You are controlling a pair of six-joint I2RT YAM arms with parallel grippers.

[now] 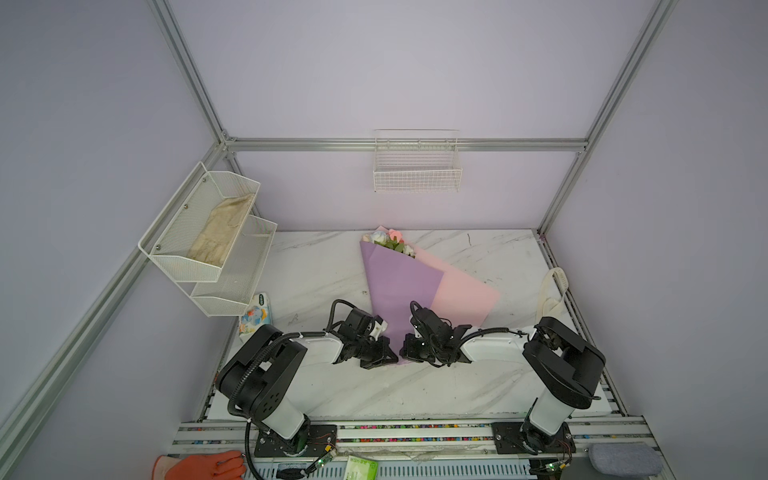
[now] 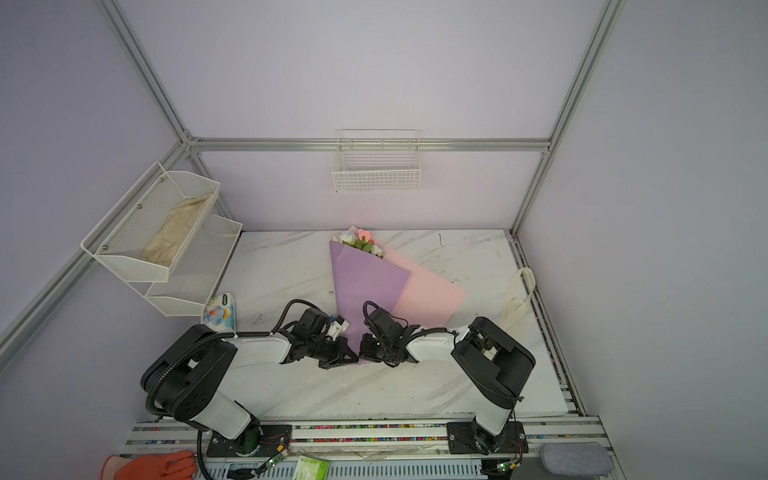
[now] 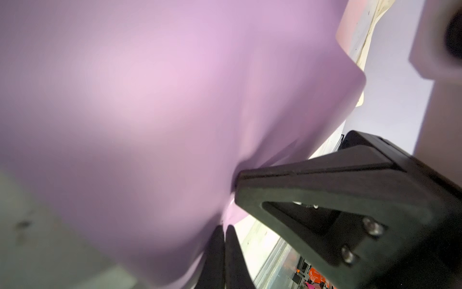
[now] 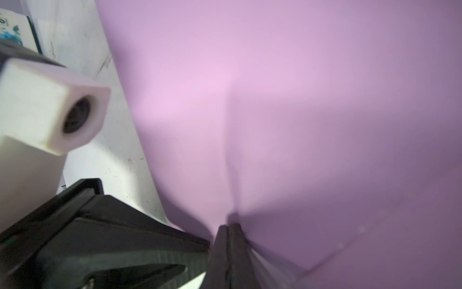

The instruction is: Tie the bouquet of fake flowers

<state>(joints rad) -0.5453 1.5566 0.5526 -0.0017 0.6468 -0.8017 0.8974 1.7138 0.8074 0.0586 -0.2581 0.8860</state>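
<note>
In both top views the bouquet of fake flowers lay on the marble table. Its blooms were far beyond both claws, and its narrow end was between them. I judged the main risk to be this: the left claw and the right claw met tip to tip on the same thin lilac paper. If they pulled apart or twisted, the paper could tear or the cone could open, and the stems could slide out. The cream ribbon lay well apart, on the outer side of the right claw, and nothing held it. If one claw let go to fetch it, the wrap might spring loose.

In the left wrist view the left claw was closed, and its fingers seemed to pinch the lower edge of the lilac paper. The tip of the right claw pressed into the same sheet just beside it.

In the right wrist view the right claw was closed on a crease of the lilac paper. The left claw nearly touched it. No stems showed in this view.
</note>
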